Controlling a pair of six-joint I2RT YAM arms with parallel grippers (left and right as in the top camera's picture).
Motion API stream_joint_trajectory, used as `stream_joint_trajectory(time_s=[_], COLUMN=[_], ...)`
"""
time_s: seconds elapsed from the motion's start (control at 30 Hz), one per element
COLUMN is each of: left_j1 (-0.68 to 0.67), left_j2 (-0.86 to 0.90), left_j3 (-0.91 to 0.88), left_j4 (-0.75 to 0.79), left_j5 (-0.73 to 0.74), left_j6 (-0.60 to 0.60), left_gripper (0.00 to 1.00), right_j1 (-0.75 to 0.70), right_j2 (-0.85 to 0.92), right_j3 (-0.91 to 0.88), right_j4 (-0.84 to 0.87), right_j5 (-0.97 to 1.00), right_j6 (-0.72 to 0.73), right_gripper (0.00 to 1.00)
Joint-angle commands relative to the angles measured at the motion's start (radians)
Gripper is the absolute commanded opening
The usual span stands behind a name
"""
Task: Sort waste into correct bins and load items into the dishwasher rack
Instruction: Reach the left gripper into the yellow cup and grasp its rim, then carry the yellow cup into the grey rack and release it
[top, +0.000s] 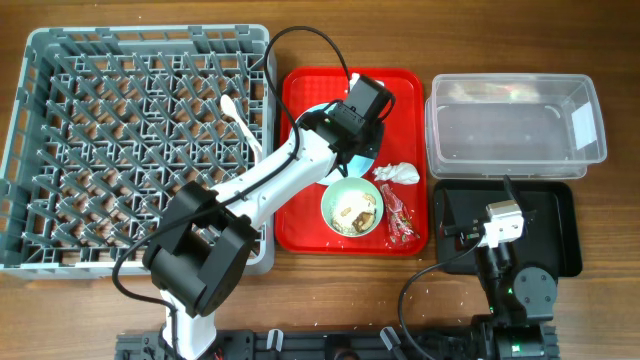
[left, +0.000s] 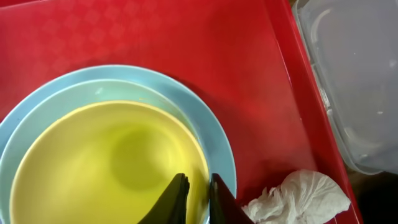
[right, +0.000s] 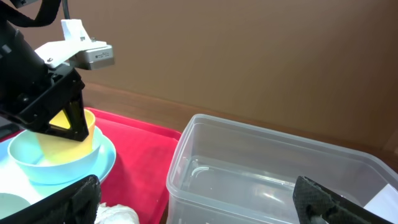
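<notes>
1. One yellow cup (left: 106, 168) sits nested in a pale blue bowl (right: 56, 168), and the bowl stands on a pale blue plate (left: 221, 149) at the back of the red tray (left: 155, 37).
2. The left gripper (left: 194, 196) is pinched on the yellow cup's rim at its right edge, with one finger inside the cup and one outside, between cup and bowl.
3. Just beside the plate on the red tray lies the crumpled napkin (left: 298, 196).
4. Nearer the front of the tray stands a second bowl (top: 328, 205) with beige-brown food scraps (top: 355, 210) in it. The red wrapper (top: 400, 215) lies just to its right.
5. Right of the red tray is the clear tub (top: 515, 125), with the black tray (top: 555, 225) in front of it.
6. The right gripper (right: 199, 205) hangs above the black tray, jaws spread wide and holding nothing.
7. Left of the red tray stands the grey rack (top: 60, 150), with a white plastic utensil (top: 238, 118) lying among its pegs near the right wall. Spoon or fork, I cannot tell.
</notes>
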Motion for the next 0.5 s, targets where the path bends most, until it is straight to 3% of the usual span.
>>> stream_joint_trajectory(time_s=[0.0,0.47], left_j1=[-0.006,0.012], left_j2=[0.012,-0.025], left_j3=[-0.005,0.013], left_j4=[-0.024,-0.042], left_j5=[-0.017,-0.105], left_j6=[0.008,0.004], left_gripper=[0.12,0.04], right_j1=[-0.004,-0.004], right_j2=[-0.004,-0.004], right_j3=[-0.001,-0.001], right_j4=[0.006,0.006], right_j5=[-0.005,-0.005], right_j6=[0.0,0.0], right_gripper=[1.0,1.0])
